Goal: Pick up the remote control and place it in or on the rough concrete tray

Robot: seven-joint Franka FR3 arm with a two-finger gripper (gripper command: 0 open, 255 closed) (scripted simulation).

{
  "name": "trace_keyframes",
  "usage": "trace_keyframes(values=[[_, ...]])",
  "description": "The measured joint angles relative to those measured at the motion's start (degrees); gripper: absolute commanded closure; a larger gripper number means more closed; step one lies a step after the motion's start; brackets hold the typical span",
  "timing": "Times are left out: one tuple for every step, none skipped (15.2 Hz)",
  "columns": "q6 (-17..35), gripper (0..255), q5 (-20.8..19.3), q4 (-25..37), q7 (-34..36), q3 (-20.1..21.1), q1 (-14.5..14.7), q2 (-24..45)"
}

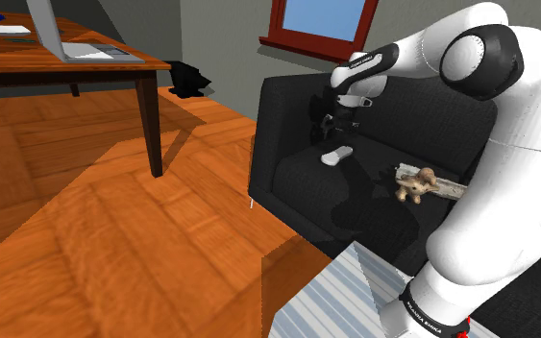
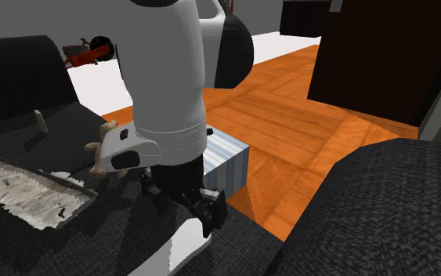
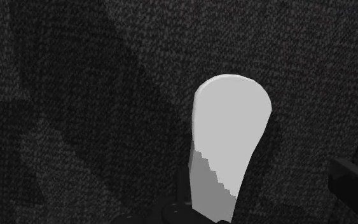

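since the remote (image 1: 335, 154) lies flat on the seat of the black sofa (image 1: 287, 187), we'd say this job has barely started. nothing looks lifted yet, so the grab, the carry and the drop are all left to do.

reading the shoulder view from its left, the pale grey remote comes first, about mid-seat. further along the same seat there's a little teddy bear (image 1: 414, 184) at the end of the tray (image 1: 449, 188). we can't tell if the bear sits on the tray or just beside it. the tray is a long mottled grey slab, well apart from the remote, and the rest of it looks bare, so there should be room to set something down.

now the arm, same direction. the gripper (image 1: 328, 127) hangs just above the remote and points down at the seat. right of it the white arm (image 1: 489, 144) climbs through a bent wrist to a big joint near the top corner, then drops straight to the striped stand (image 1: 345, 298). in the wrist view the remote runs lengthwise away from the gripper, rounded end farthest, near end in shadow. the jaws are black on black sofa, so we can't tell whether they're open or closed, or touching the remote at all.
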Motion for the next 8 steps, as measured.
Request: trace_keyframes(values=[[0.72, 0, 0.53, 0.44, 1.01, -0.42, -0.44, 1.12], [0.77, 0, 1.05, 1.45, 1.84, -0.91, -1.02, 2.14], [1.36, 0, 1.69, 2.28, 2.61, -1.38, -1.64, 3.51], [1.76, 0, 2.30, 3.21, 2.88, -1.85, -2.39, 4.85], [2.39, 0, 2.58, 3.12, 3.22, -2.05, -2.66, 5.38], [2.85, 0, 2.81, 3.25, 3.26, -2.12, -2.85, 5.96], [3.44, 0, 3.00, 3.18, 3.22, -2.15, -3.00, 6.49], [4.15, 0, 3.13, 2.83, 3.29, -2.10, -2.99, 6.85]])
